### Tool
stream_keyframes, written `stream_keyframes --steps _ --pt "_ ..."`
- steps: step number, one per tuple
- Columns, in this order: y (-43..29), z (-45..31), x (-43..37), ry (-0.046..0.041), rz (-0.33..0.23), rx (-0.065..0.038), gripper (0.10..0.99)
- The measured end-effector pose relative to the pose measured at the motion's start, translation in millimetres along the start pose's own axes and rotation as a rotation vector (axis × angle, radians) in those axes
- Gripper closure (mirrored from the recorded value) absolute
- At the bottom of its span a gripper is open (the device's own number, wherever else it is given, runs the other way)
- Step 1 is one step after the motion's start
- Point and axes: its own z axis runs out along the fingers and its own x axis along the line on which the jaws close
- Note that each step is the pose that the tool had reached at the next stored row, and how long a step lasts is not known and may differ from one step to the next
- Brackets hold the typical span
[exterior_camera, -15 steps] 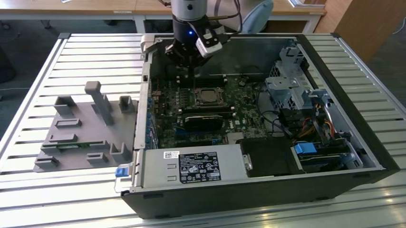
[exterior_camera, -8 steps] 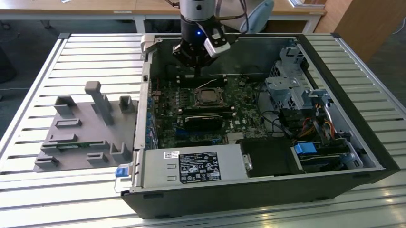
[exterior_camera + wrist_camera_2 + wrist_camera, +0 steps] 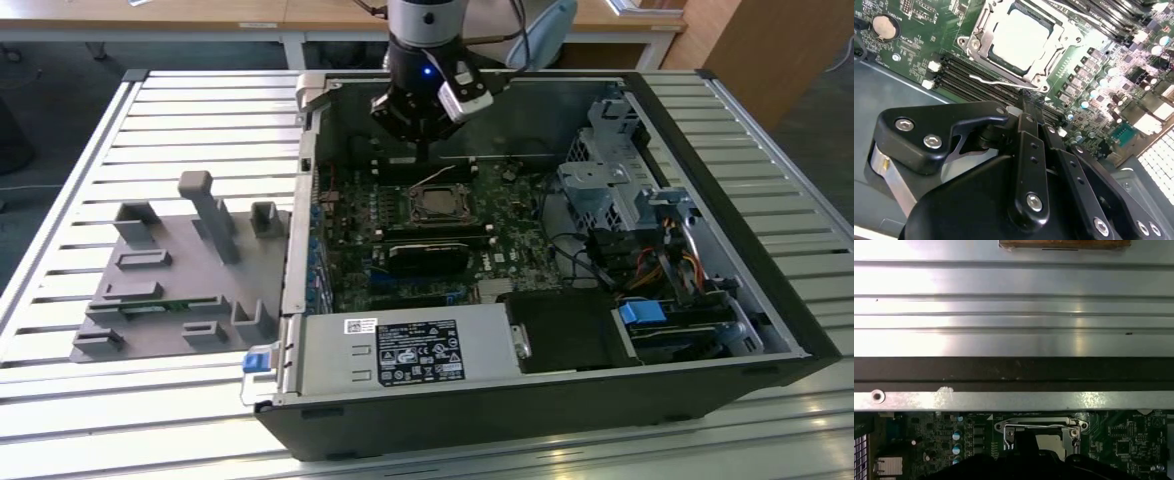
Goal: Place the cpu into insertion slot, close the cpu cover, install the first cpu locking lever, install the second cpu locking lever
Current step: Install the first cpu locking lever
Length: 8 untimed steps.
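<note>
The cpu, a silvery square chip, lies in the insertion slot on the green motherboard. The cpu cover, a metal frame plate, lies flat around it. A thin wire locking lever runs along the socket's edge, with its end just at my fingertips. In the exterior view it stands slightly raised. My gripper hangs inside the open computer case just behind the socket, fingers shut together and pointing down. I cannot tell whether the tips touch the lever. The gripper is upright over the board.
Long black memory slots lie between gripper and socket. A black module sits in front of the socket. The case walls, drive cage and power supply hem the board in. A grey fixture lies at the exterior view's left.
</note>
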Motion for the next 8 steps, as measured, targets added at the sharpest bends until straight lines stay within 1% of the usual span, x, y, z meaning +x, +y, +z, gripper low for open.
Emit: stream_keyframes --steps 1,3,4,8 --pt "0.0 0.4 0.0 0.0001 0.0 -0.006 0.965" --pt "0.0 1.3 0.0 0.0007 0.002 -0.024 0.965" --pt "0.0 2.0 -0.2 0.0004 0.002 -0.027 0.965" --pt "0.0 3.1 -2.5 0.0004 0.011 -0.026 0.965"
